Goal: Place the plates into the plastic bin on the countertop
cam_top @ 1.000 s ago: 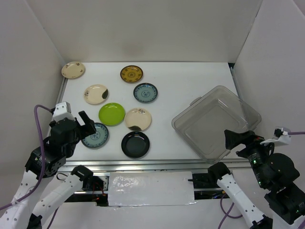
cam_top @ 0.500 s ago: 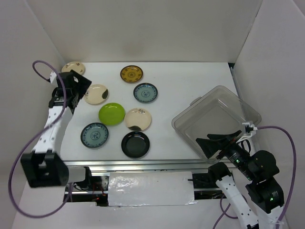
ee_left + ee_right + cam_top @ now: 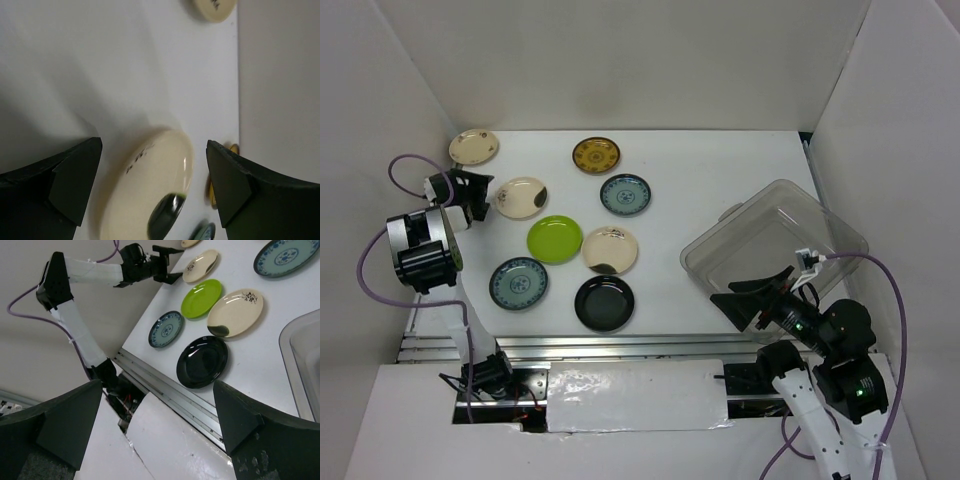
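Observation:
Eight plates lie on the white countertop (image 3: 720, 170): cream (image 3: 473, 147), mustard (image 3: 595, 155), cream with a dark spot (image 3: 521, 197), blue-grey (image 3: 625, 194), lime green (image 3: 555, 239), cream (image 3: 610, 250), blue-grey (image 3: 519, 283) and black (image 3: 604, 303). My left gripper (image 3: 485, 196) is open and empty, just left of the spotted cream plate (image 3: 150, 190), which sits between its fingers (image 3: 75, 185) in the left wrist view. The clear plastic bin (image 3: 775, 255) is empty at the right. My right gripper (image 3: 752, 295) is open and empty above the bin's near-left corner.
A metal rail (image 3: 620, 343) runs along the near edge, with a white cover (image 3: 190, 450) below it. White walls enclose the left, back and right sides. The right wrist view shows the black plate (image 3: 202, 361), the bin's rim (image 3: 300, 350) and my left arm (image 3: 100, 272).
My left arm has swung from the front left to the back left, and its gripper has come down beside the spotted cream plate. My right gripper has moved left over the bin's near corner.

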`<state>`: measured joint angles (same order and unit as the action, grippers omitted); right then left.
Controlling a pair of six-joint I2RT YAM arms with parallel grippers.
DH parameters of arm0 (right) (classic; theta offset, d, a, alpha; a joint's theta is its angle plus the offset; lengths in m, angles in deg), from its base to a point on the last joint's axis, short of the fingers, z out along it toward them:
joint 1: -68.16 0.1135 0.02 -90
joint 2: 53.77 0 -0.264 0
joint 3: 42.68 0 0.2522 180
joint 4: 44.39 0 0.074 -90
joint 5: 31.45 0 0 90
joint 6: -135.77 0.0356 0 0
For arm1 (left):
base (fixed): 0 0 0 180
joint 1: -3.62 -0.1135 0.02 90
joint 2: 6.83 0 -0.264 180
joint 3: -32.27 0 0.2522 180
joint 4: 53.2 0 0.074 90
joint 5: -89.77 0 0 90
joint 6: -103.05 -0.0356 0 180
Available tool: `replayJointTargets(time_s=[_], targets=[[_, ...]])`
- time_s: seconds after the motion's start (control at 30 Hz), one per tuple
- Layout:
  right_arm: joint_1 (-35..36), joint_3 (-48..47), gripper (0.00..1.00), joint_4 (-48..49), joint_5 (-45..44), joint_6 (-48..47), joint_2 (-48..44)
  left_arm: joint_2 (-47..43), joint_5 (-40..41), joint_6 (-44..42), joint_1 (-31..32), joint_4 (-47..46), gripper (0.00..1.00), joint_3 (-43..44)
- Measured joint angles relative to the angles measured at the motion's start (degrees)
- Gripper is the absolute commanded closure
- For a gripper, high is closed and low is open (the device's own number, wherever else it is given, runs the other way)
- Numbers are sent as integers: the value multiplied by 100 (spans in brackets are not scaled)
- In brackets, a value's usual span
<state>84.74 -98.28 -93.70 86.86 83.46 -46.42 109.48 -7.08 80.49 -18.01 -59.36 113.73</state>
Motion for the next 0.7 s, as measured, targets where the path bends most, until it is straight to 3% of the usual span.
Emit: replayJointTargets(time_s=[0.17,0.3,0.53,0.7], targets=[[-42,4,0,0,26,-111,2,820,-2,197,-33,-820,1,741],[-55,-46,0,-9,-68,-267,24,1377,299,337,35,-944,1,1421],[-74,-52,0,-66,-232,-420,234,2426,1635,341,352,590,2,3744],[-76,57,0,-57,-304,-411,422,2992,2264,358,568,1307,8,4872]])
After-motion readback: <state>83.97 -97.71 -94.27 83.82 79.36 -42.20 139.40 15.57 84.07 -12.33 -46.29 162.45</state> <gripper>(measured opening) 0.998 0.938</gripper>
